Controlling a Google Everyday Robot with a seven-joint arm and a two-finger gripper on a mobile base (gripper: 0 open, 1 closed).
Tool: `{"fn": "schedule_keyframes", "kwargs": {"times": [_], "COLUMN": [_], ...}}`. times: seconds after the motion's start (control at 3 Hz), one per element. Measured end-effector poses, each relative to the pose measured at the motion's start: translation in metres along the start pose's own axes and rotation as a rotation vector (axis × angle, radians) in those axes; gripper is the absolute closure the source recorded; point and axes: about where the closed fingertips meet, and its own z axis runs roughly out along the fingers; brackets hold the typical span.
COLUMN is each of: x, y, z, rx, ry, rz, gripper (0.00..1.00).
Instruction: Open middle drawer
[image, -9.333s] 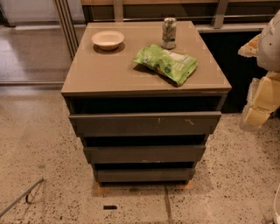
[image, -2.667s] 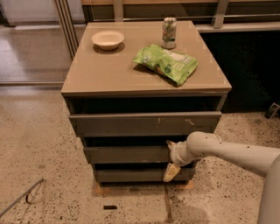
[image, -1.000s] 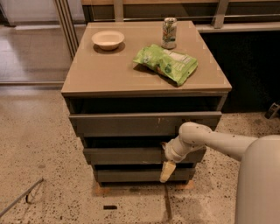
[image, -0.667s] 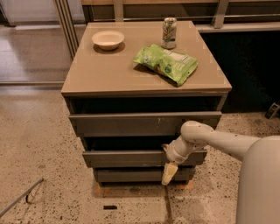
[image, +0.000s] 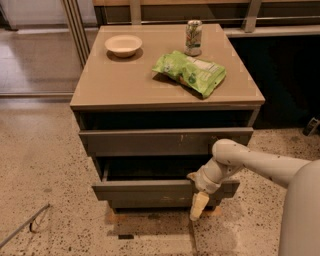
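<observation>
The middle drawer (image: 145, 190) is a plain dark grey-brown front, second of three in the cabinet, and it stands pulled out a little, with a dark gap above it. My gripper (image: 195, 191) is at the right part of its top edge. One pale finger (image: 199, 205) hangs down in front of the front panel and the other tip sits behind the edge, with the jaws open. The top drawer (image: 165, 142) with pale scratch marks is closed. The lowest drawer is mostly hidden under the middle one.
On the cabinet top (image: 115, 80) are a pale bowl (image: 123, 45), a drink can (image: 193, 37) and a green snack bag (image: 190, 72). My white arm (image: 270, 167) comes in from the right. Speckled floor lies in front, with a thin metal rod (image: 25, 226) at the lower left.
My arm came in from the right and hooked the middle drawer's edge. Over the last second the drawer front has slid out toward me a little.
</observation>
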Motion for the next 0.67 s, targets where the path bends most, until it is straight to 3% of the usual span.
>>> {"fn": "schedule_keyframes", "kwargs": {"times": [0.67], "x": [-0.002], "y": [0.051], "z": [-0.006], "rx": [-0.127], "ry": [-0.060], "rz": [0.035], "gripper": [0.00]}}
